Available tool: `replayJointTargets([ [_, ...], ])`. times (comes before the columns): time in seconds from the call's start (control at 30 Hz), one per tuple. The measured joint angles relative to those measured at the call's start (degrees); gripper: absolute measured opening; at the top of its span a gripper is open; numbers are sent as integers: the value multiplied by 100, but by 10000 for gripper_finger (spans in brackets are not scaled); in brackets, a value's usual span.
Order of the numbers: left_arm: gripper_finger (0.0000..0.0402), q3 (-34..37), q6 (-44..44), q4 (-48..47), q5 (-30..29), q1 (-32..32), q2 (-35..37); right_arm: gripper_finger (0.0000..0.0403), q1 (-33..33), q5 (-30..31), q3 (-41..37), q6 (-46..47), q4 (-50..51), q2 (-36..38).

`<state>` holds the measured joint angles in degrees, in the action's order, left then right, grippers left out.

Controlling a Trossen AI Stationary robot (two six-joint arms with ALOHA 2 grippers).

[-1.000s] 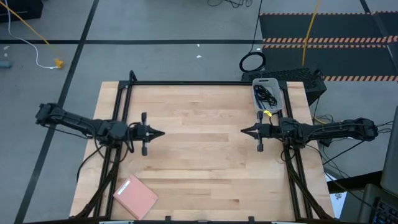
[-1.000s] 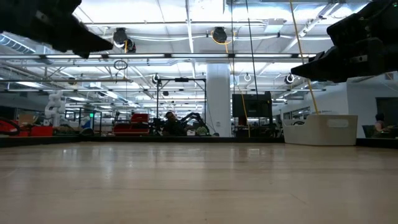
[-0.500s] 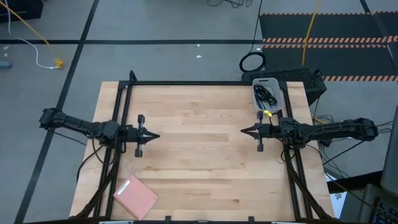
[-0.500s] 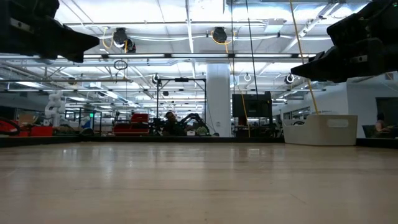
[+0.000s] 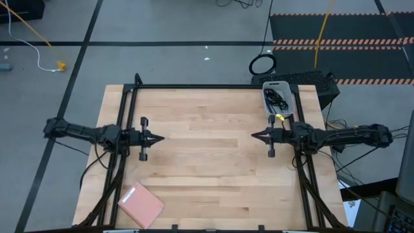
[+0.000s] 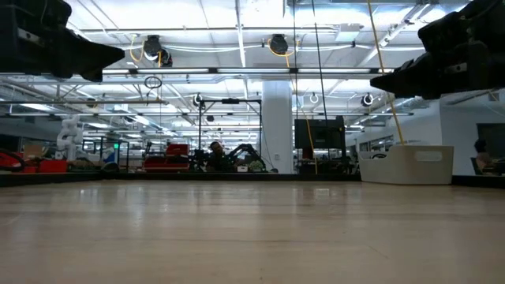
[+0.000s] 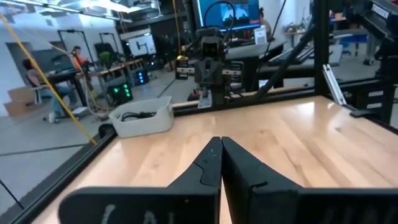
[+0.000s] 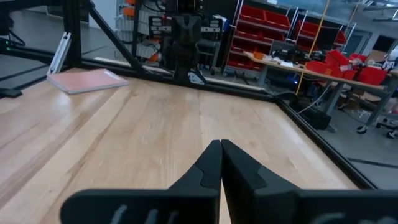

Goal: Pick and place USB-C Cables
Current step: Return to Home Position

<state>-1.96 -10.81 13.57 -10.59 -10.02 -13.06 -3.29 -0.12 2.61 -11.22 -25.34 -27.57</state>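
— Wooden tabletop (image 5: 207, 175) of pale planks under a bright workshop hall. How are the arms posed?

— Two arms, both stretched out level above the wood and pointing at each other across the middle, well apart. The left gripper (image 5: 157, 137) hangs over the table's left part. The right gripper (image 5: 253, 136) hangs over the right part, near the white bin (image 5: 290, 96).

— And the fingers?

— Pressed together on both, with nothing between them. Each wrist view shows the two tips meeting.

— Where are the cables (image 5: 277, 98)?

— Inside that one bin, at the table's corner in the upper right of the high view. Black loops lie tangled in it, and I cannot count them, but I can pick out a blue one.

— Anything else?

— One pink pad (image 5: 142, 204) lies flat near the left arm's corner. One black ring (image 5: 262, 65) lies on the floor beyond the bin.

— What is hidden?

— In the low view the bin's wall hides its contents, and both arms are cut off at the top edge.
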Motion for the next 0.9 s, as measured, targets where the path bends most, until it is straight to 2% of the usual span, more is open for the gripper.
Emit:
replayJointTargets([
  [0.23,4,0,101,-188,308,208,9,0,0,2,-2,-6,353,393],
  [0.9,3,140,232,-110,461,577,8,0,0,-15,-4,-1,1461,1444],
])
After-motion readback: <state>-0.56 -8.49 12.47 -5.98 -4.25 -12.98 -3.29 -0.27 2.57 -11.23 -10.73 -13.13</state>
